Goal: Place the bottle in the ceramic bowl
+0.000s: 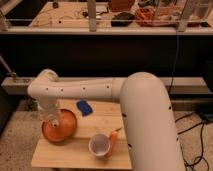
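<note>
The brightest light sits on the upper bench point(65, 15) at the back, and under it a wide band lies almost black. My white arm point(145, 115) catches light from above and shines pale along its top, greying toward its underside. The wooden table point(65, 155) is warmly and evenly lit, with a soft shadow where my gripper point(53, 121) hangs low over the left side of the ceramic bowl point(70, 127).
</note>
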